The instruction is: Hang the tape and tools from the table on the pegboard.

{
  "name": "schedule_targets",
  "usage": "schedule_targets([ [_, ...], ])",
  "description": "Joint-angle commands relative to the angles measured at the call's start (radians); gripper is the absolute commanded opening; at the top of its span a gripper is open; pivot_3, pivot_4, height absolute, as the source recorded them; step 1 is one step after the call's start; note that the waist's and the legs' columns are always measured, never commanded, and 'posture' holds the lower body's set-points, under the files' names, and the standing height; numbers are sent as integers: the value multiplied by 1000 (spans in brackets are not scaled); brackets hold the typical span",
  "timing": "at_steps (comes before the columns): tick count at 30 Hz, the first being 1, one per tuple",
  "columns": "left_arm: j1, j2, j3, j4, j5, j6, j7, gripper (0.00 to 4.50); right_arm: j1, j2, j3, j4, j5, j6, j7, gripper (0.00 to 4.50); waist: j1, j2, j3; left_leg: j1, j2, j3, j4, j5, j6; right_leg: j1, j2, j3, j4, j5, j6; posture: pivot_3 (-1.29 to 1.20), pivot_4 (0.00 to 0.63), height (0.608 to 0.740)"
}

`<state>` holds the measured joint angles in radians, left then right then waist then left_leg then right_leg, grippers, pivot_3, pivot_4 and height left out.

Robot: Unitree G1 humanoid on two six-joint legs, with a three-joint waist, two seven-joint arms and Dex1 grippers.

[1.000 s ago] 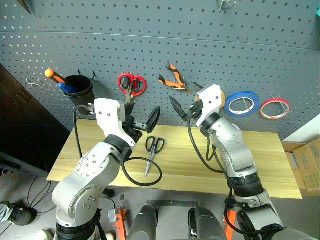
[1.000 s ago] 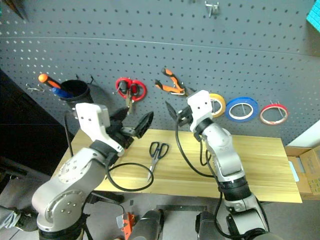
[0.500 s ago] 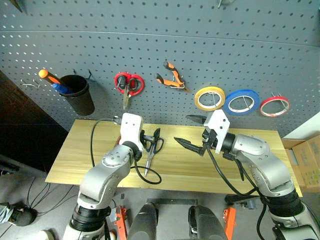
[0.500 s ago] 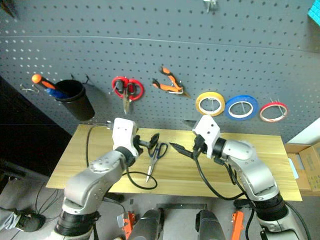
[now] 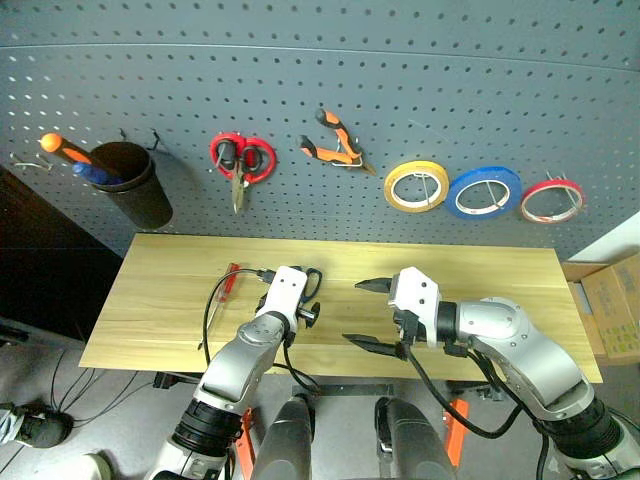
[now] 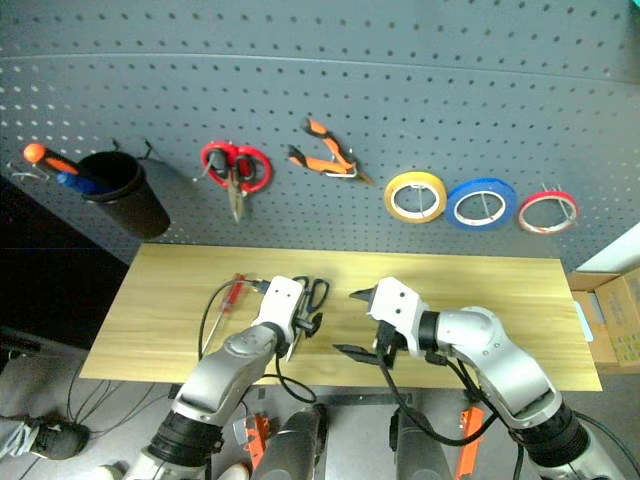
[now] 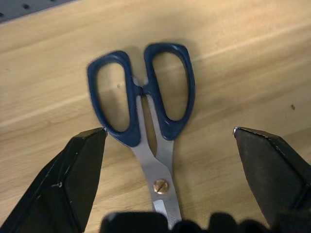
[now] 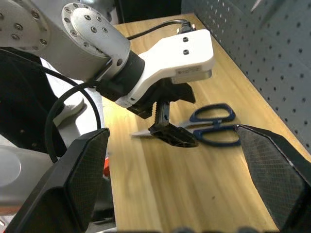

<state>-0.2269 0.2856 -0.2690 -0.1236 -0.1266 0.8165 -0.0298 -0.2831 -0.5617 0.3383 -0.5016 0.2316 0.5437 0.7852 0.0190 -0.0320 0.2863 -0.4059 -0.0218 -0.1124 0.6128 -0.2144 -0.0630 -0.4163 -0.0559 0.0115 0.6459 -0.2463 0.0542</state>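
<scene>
The dark-handled steel scissors (image 7: 159,167) lie flat on the light wooden table (image 5: 480,275). My left gripper (image 7: 169,130) is open, low over them, one finger on each side of the handles. In the left eye view my right gripper (image 5: 352,312) is open and empty, pointing left at mid-table just right of the scissors. A slim red-handled screwdriver (image 5: 228,278) lies left of the left arm. On the pegboard (image 5: 400,90) hang the red tape (image 5: 551,200) at far right and the orange-and-black pliers (image 5: 335,150).
Also on the pegboard are a yellow roll (image 5: 417,187), a blue roll (image 5: 484,193), red-handled scissors (image 5: 240,160) and a black cup (image 5: 128,185) holding an orange-topped screwdriver. A cardboard box (image 5: 612,305) stands right of the table.
My left gripper has dropped from in front of the pegboard down onto the table over the scissors. The right gripper has sunk, pulled back and turned to point left. The view has tilted downward.
</scene>
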Motion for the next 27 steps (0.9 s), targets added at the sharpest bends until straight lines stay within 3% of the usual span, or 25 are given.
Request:
schedule_targets([
  [1,14,-15,-18,12,42,27,-7,4500,-6,11,13,-8,-23,-27,-8,4482,-2,0,2,0,0,0,0,0,0,-1,0,0,0,0,0,57,326,740],
  [15,-28,-54,8,82,152,151,32,4500,-43,11,28,3,-18,-18,53,4482,-14,-1,16,-4,0,0,1,0,0,-4,1,-1,2,0,1,36,345,740],
  [21,-11,-64,40,34,185,217,63,4500,-46,8,29,7,-15,-34,69,4482,-27,-1,16,-3,0,0,1,0,0,-4,1,0,2,0,1,35,343,740],
  [27,35,-135,98,-57,215,328,130,4500,-56,11,19,27,-14,-46,83,4482,-26,-2,17,-3,0,0,1,0,0,-4,1,0,2,0,1,46,343,740],
])
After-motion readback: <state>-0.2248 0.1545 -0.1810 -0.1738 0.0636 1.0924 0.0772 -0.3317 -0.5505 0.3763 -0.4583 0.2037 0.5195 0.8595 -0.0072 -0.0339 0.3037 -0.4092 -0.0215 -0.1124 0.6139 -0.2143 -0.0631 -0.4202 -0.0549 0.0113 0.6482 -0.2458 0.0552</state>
